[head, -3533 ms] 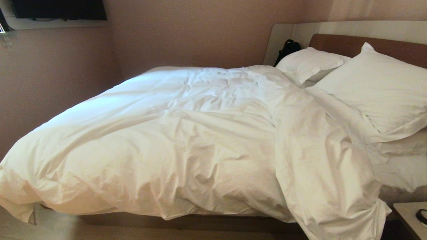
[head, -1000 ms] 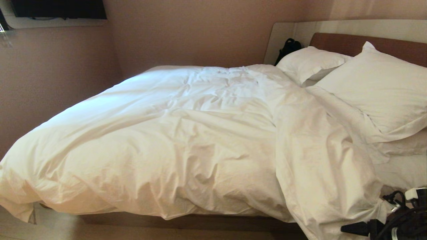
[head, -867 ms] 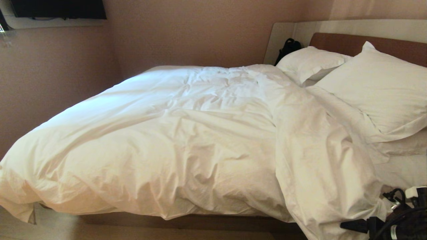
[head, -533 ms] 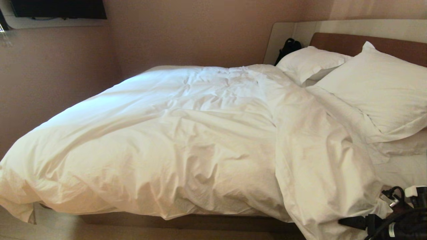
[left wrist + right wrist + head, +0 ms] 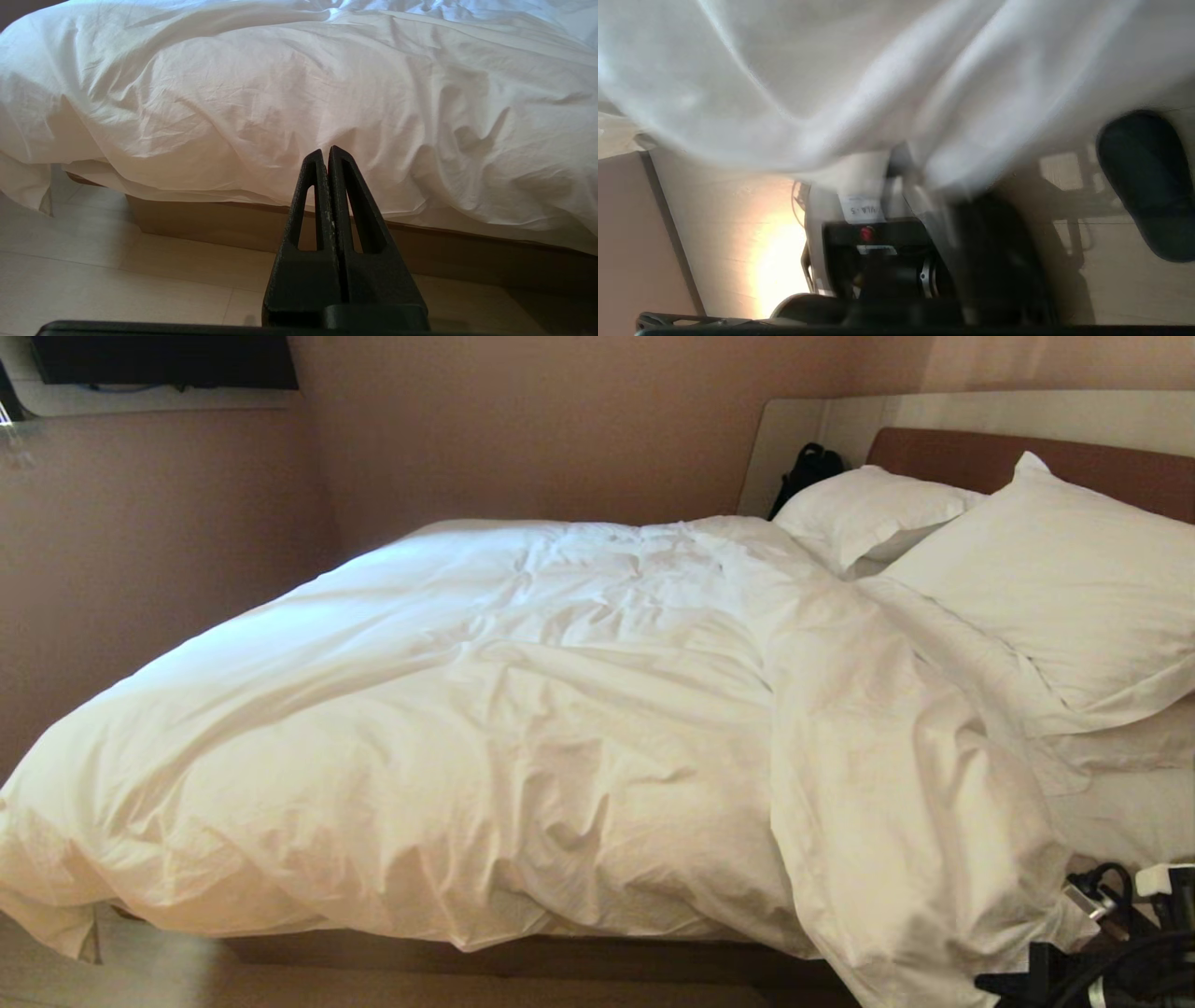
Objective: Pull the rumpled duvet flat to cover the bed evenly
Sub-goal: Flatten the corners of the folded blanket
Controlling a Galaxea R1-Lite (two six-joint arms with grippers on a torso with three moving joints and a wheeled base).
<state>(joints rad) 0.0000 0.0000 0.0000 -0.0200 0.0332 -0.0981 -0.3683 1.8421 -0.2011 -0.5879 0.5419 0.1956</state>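
The white rumpled duvet [image 5: 523, 737] lies bunched over the bed [image 5: 560, 957], and its near right corner hangs over the side toward the floor. At the lower right, my right gripper [image 5: 1004, 982] sits at that hanging corner. In the right wrist view the duvet [image 5: 878, 70] drapes down into the right gripper [image 5: 920, 186], which is shut on the fabric. My left gripper [image 5: 325, 151] is shut and empty, parked low before the bed's near side, apart from the duvet [image 5: 299, 84].
Two white pillows [image 5: 868, 513] [image 5: 1055, 588] lean on the brown headboard [image 5: 1027, 462], with a black bag [image 5: 805, 471] beside it. Walls close the far side. A dark rounded object [image 5: 1143, 182] lies on the floor near my base [image 5: 866, 233].
My right arm has come into view at the lower right. Its gripper has shut at the duvet's hanging corner and moved well down and to the side. The left arm has not moved.
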